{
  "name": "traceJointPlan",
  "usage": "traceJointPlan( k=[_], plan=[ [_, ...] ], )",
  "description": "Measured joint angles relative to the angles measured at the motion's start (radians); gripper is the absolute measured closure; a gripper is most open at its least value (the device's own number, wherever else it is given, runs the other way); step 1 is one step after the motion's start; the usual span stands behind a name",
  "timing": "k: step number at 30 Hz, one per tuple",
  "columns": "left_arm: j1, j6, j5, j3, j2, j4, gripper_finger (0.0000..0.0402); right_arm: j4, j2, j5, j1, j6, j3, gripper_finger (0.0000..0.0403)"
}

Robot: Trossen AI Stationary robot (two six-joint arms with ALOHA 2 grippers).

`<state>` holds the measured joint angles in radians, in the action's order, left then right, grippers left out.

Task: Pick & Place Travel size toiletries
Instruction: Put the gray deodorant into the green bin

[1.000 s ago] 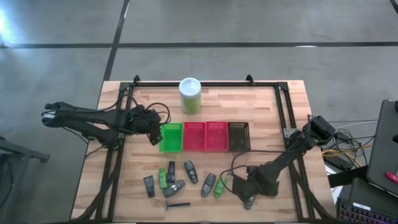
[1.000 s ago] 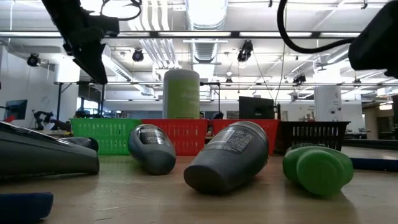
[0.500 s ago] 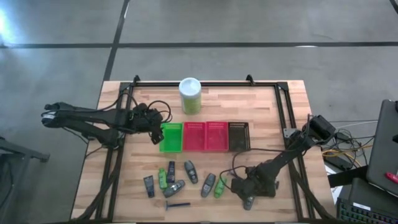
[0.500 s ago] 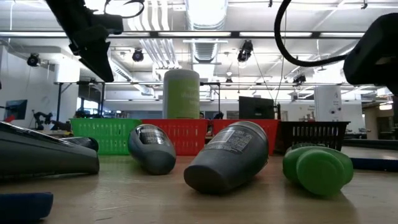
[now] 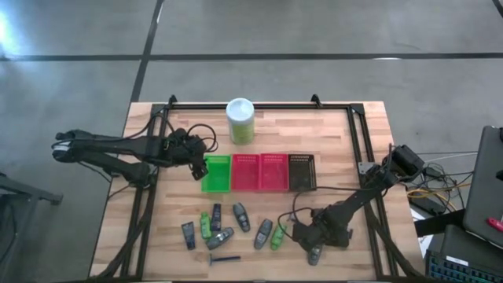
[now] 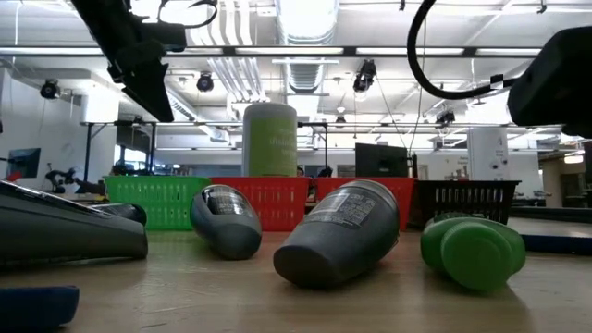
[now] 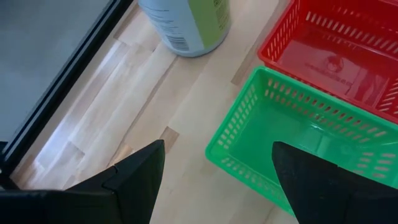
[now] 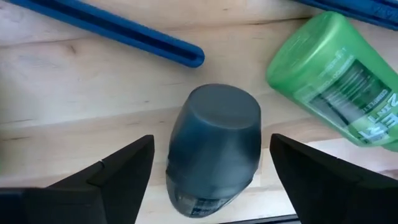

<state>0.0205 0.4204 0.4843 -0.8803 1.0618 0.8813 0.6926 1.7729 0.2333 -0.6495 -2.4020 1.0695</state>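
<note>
Several travel size toiletries lie loose near the table's near edge: grey tubes (image 5: 240, 217), green tubes (image 5: 204, 226), a small dark tube (image 5: 189, 234) and a blue razor (image 5: 224, 258). My right gripper (image 8: 211, 158) hangs open over one grey tube (image 8: 214, 140) that lies on its side. One finger stands on either side of it, apart from it. A green tube (image 8: 333, 78) and another blue razor (image 8: 118, 31) lie close by. My left gripper (image 7: 217, 180) is open and empty above the green basket's (image 7: 298, 137) left rim.
Green (image 5: 216, 174), two red (image 5: 259, 171) and a dark basket (image 5: 302, 171) stand in a row at mid-table. The white-and-green canister (image 5: 240, 119) stands behind them. A black frame (image 5: 357, 134) runs around the table. Bare wood lies left of the baskets.
My left gripper has drifted a little toward the green basket, staying open. The toiletries lie where they were.
</note>
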Motion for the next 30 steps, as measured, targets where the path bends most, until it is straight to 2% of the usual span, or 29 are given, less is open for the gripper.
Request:
traceJointPlan(
  k=[13, 21, 30],
  plan=[
    [-0.008, -0.001, 0.0, 0.001, 0.0, -0.003, 0.0101, -0.008, 0.0, -0.018, -0.021, -0.001, 0.002, 0.0059],
    [-0.013, -0.002, 0.0, 0.002, 0.0, -0.01, 0.0101, -0.072, 0.039, -0.026, -0.02, 0.001, -0.014, 0.0095],
    [-0.013, -0.018, 0.001, 0.002, 0.0, -0.017, 0.0101, -0.046, 0.036, -0.019, -0.02, 0.005, -0.018, 0.014]
  ],
)
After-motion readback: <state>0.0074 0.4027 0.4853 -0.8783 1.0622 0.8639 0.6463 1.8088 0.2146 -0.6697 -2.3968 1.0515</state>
